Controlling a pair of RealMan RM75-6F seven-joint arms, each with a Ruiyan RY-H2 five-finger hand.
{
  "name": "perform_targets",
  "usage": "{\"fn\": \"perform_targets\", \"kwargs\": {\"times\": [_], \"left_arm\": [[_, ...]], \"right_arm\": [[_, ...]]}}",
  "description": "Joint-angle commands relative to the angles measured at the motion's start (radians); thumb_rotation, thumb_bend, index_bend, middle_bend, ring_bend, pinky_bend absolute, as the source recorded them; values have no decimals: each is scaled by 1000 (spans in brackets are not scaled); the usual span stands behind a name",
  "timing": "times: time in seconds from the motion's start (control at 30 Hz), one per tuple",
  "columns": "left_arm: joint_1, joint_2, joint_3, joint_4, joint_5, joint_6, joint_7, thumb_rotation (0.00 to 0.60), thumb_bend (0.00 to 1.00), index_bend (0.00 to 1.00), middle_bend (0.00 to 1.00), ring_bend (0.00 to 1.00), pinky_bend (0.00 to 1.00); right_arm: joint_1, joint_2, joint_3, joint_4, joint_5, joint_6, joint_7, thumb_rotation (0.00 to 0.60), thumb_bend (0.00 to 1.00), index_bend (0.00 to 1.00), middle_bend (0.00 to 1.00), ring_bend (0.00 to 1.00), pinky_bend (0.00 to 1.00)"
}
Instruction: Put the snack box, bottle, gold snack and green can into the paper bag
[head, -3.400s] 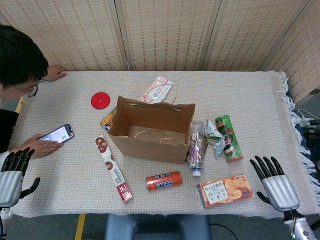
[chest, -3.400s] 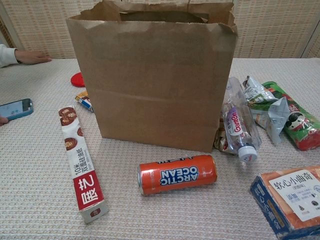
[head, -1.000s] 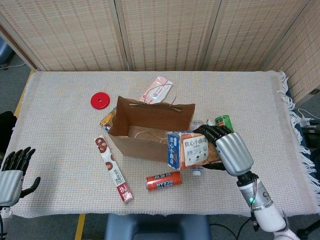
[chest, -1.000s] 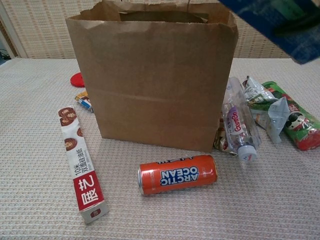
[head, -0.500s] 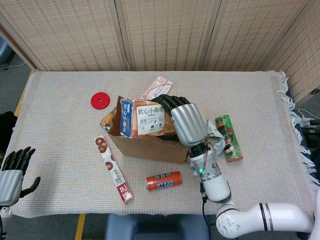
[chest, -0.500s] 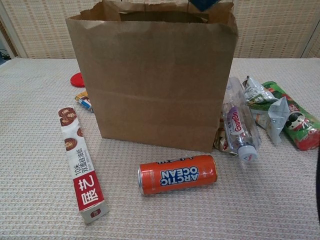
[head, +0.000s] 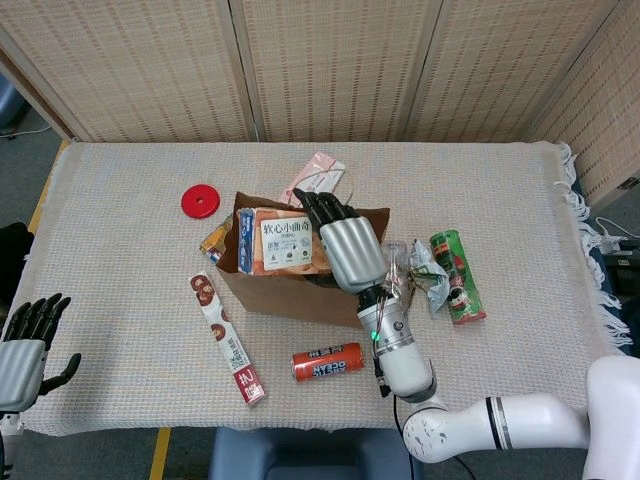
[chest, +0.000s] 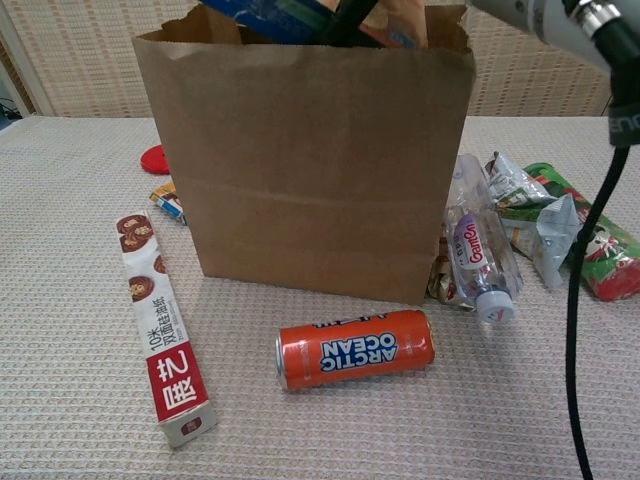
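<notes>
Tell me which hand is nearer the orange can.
Right. The right hand holds the snack box over the paper bag, just beyond the orange can; the left hand hangs at the table's far-left edge.

Table (head: 520, 180) covered with a beige woven cloth, fringe along its right edge. Woven reed screen panels (head: 330, 65) stand behind the far edge.

Orange drink can (head: 327, 361), labelled ARCTIC OCEAN, lies on its side near the front edge, centre. Left of it, a long narrow box (head: 227, 338) with red and white print and chocolate-coloured rounds, lying flat, angled. Red round disc (head: 201, 202) far left, close to the paper bag. Pink and white packet (head: 315, 180) lies toward the far side, centre. Crumpled silvery-green wrapper (chest: 530, 215) right of centre.
</notes>
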Motion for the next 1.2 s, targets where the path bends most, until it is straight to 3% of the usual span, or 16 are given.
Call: {"fn": "perform_targets", "kwargs": {"times": [0.03,0.2,0.37,0.57,0.73,0.87,1.0,1.2], "left_arm": [[0,0,0,0,0,0,1,600,349,0,0,0,0],[0,-1,0,-2,-2,1,8,600,346,0,0,0,0],[1,-3,-1,-5,-5,2,15,600,346,0,0,0,0],[2,-3,-2,-7,-7,3,21,600,346,0,0,0,0],[2,-4,-2,-9,-7,3,26,600,347,0,0,0,0],[2,-6,-3,-11,-7,5,34,600,347,0,0,0,0],[1,-8,-4,-13,-8,5,42,600,347,0,0,0,0],[1,-8,-4,-10,-9,4,37,600,347,0,0,0,0]], "right_arm": [[-12,36,23,-32,10,18,19,600,62,0,95,60,180],[-56,121,33,-95,2,34,63,600,61,0,95,60,176],[-130,225,6,-167,-21,25,133,600,61,0,95,60,169],[-281,415,-111,-234,-128,0,229,600,60,0,95,60,165],[-406,542,-237,-194,-197,-14,294,600,60,0,96,60,164],[-436,537,-294,-110,-169,-56,320,600,61,0,92,54,156],[-423,458,-329,-2,-131,-100,290,600,61,0,69,30,130],[-378,311,-333,137,-53,-138,227,600,61,0,69,30,127]]}}
